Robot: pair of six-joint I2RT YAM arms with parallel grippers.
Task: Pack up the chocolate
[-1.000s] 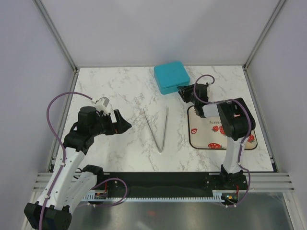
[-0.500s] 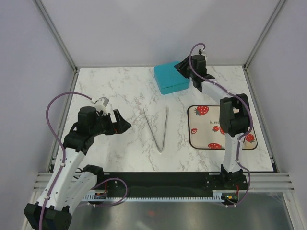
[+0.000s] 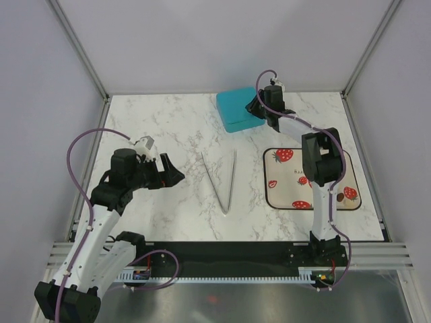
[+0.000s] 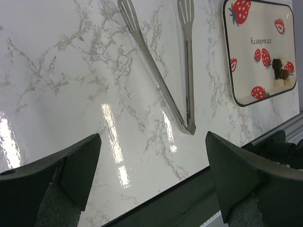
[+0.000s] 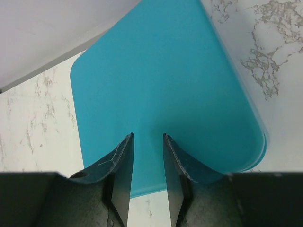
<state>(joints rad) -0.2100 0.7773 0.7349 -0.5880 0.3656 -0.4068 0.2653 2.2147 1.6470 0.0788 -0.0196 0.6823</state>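
Several chocolate pieces found on strawberry mat, base-ward of right gripper, held narrowly parted, empty, over teal box; left gripper spread wide, farther off.

Bright, even light; glare streaks on marble table; sharp

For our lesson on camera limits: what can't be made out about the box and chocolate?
Top, right wrist views: shut lid hides the teal box contents.
Left wrist view: chocolate too tiny, clumped to count.
Top view: right arm hides chocolate on the strawberry mat.
Right wrist view: whether right gripper touches the lid.
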